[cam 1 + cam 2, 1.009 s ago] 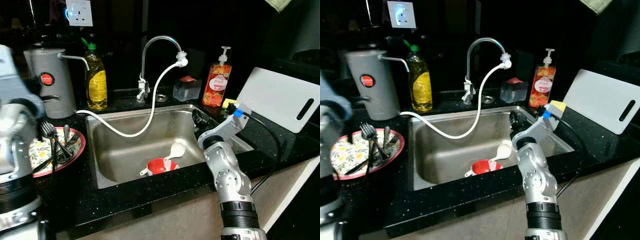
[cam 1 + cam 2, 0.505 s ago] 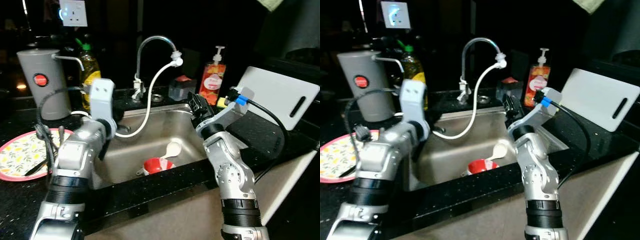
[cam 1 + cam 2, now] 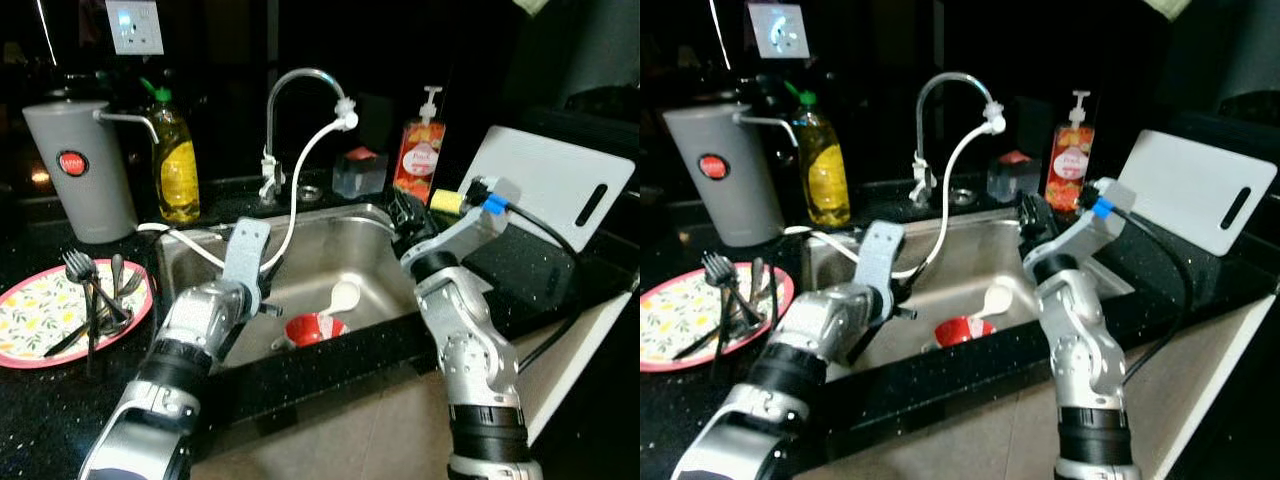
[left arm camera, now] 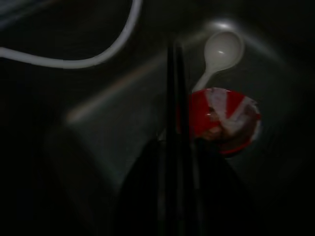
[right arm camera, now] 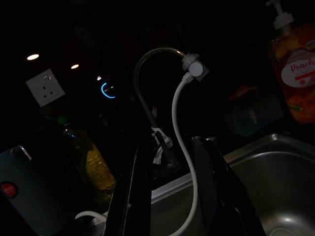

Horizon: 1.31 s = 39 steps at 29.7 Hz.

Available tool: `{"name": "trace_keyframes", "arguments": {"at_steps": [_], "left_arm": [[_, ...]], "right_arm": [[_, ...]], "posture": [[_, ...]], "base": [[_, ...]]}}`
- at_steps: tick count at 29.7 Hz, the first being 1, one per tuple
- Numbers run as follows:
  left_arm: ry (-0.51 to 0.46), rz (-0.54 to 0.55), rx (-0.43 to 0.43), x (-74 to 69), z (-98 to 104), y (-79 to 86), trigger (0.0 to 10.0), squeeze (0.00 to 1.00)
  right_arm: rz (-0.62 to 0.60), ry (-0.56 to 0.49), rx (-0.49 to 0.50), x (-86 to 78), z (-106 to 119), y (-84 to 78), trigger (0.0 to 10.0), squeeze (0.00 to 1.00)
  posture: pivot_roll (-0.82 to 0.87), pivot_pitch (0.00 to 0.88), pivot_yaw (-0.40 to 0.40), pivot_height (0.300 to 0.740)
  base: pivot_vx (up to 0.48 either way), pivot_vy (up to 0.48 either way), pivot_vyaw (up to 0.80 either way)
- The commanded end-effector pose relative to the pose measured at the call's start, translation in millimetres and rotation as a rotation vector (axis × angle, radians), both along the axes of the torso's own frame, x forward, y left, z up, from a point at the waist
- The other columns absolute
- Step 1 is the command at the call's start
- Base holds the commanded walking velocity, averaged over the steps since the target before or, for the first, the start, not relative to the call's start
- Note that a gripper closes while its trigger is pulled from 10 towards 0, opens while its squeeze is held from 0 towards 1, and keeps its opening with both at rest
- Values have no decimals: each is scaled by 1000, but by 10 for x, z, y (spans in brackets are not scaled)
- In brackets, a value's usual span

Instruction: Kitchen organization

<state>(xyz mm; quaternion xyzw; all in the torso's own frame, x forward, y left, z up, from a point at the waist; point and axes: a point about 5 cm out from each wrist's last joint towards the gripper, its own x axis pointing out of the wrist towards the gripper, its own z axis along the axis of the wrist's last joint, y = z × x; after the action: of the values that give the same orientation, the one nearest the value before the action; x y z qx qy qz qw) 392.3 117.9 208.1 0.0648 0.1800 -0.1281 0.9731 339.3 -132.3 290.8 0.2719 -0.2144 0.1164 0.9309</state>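
OK, my left gripper (image 4: 174, 98) is over the sink (image 3: 330, 235), fingers closed on black chopsticks; wrist cam shows red bowl (image 4: 224, 120) and white spoon (image 4: 221, 51) just beside the tips. Right gripper (image 5: 170, 196), fingers apart, faces the tap (image 5: 157, 83) w/ hose.

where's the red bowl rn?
In the left eye view, the red bowl sits on the steel sink floor, near its front wall, beside the white spoon.
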Motion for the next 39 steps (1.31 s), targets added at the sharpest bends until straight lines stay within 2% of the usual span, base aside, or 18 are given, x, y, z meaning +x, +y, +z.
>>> {"name": "trace_keyframes", "arguments": {"at_steps": [1,2,3,4,5,6,7,8,11,15,17,20,27,34,36,39], "left_arm": [[-54,37,8,34,54,43,10000,1000],[-54,37,8,34,54,43,10000,1000],[-211,41,-54,43,285,35,10000,1000],[-386,39,-163,6,557,38,10000,0],[-536,77,-249,-60,788,111,10000,0],[-536,77,-249,-60,788,111,10000,0],[-659,113,-278,-164,942,224,10000,0],[-678,116,-260,-189,949,251,10000,0],[-667,92,-242,-228,902,254,10000,0],[-668,85,-174,-288,778,285,10000,0],[-659,109,-145,-293,714,322,10000,0],[-659,177,-43,-320,600,416,10000,0],[-659,203,-25,-385,568,477,10000,0],[-622,264,-27,-443,431,610,10000,0],[-618,297,-64,-467,357,714,10000,0],[-622,304,-113,-484,324,751,10000,0]], "right_arm": [[6,15,1,-5,-21,5,10000,0],[6,15,1,-5,-21,5,10000,0],[9,15,-2,-7,-22,8,10000,0],[13,16,-4,-11,-23,13,10000,0],[17,17,-7,-10,-25,20,10000,0],[17,17,-7,-10,-25,20,10000,0],[24,19,-8,-10,-29,33,10000,0],[27,20,-8,-9,-30,40,10000,0],[34,22,-10,-5,-35,56,10000,0],[44,24,-18,1,-40,89,10000,0],[46,24,-19,3,-40,96,10000,0],[46,32,-16,7,-59,104,10000,0],[55,48,-13,11,-107,132,10000,0],[66,54,-16,21,-114,157,10000,0],[71,66,-20,25,-142,163,10000,0],[80,73,-26,31,-155,186,10000,0]], "posture": [[-79,0,-20,740],[-79,0,-20,740],[-77,0,-22,740],[-76,0,-25,740],[-76,0,-28,740],[-76,0,-28,740],[-70,0,-34,740],[-69,0,-35,740],[-64,0,-40,740],[-58,0,-40,740],[-50,0,-43,740],[-30,0,-46,740],[-8,0,-58,740],[-4,0,-69,740],[-4,0,-77,740],[-5,0,-78,740]], "base": [[0,0,0],[0,0,0],[0,0,0],[0,0,0],[0,0,0],[0,0,0],[0,0,0],[0,0,0],[0,0,0],[0,0,0],[0,0,0],[0,0,0],[0,0,0],[0,0,0],[0,0,0],[0,0,0]]}}
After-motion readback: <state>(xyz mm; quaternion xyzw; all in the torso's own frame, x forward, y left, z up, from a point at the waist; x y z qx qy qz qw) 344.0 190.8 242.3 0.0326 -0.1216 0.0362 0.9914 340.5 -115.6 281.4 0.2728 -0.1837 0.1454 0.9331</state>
